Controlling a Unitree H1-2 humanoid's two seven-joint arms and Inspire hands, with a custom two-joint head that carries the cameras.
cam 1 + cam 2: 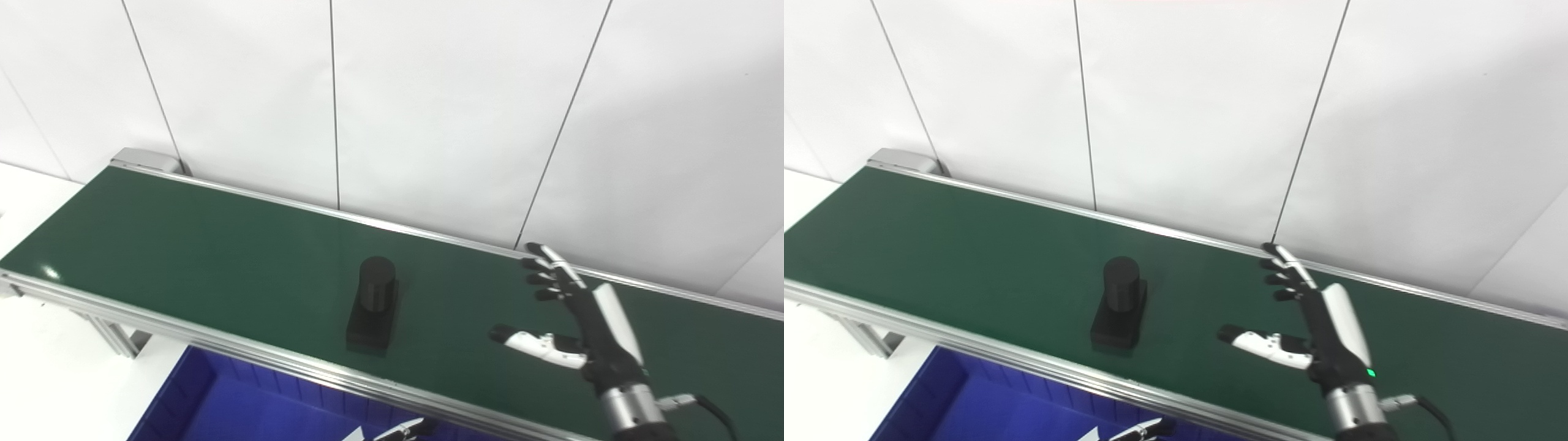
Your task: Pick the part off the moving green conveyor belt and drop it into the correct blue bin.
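Observation:
A black part [372,304], an upright cylinder on a flat rectangular base, stands on the green conveyor belt [184,245] near its front rail. My right hand [572,321] hovers over the belt to the right of the part, fingers spread and thumb pointing toward it, holding nothing. A clear gap separates hand and part. Only the fingertips of my left hand [398,432] peek in at the bottom edge, over the blue bin [202,398]; whether that hand is open or closed is hidden.
An aluminium rail [245,352] runs along the belt's front edge, with a support leg [116,337] at the left. White wall panels rise right behind the belt. The blue bin sits below the front rail.

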